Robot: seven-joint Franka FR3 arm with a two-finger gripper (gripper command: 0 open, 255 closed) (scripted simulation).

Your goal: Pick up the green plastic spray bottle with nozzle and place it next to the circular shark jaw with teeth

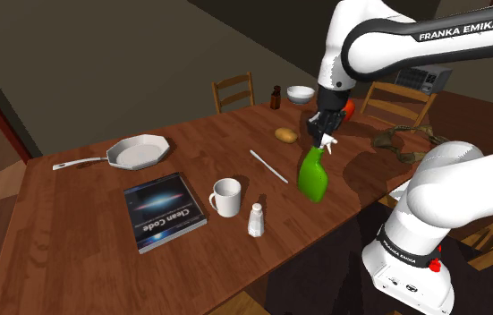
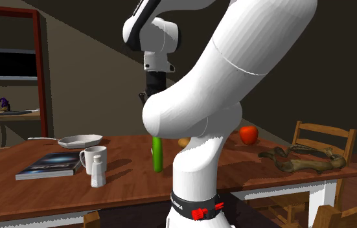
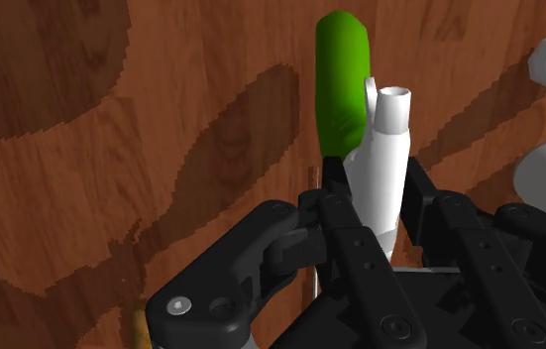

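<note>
We see our gripper pinching the green spray bottle by its white nozzle, tilted over the wooden surface.

**Dining room in a house**

Wooden table under the gripper, with wooden chairs beyond it. Tableware near the hand: mug, pan, bowl, shaker. Wall screen beside a red doorframe, well apart from the hand.
</note>
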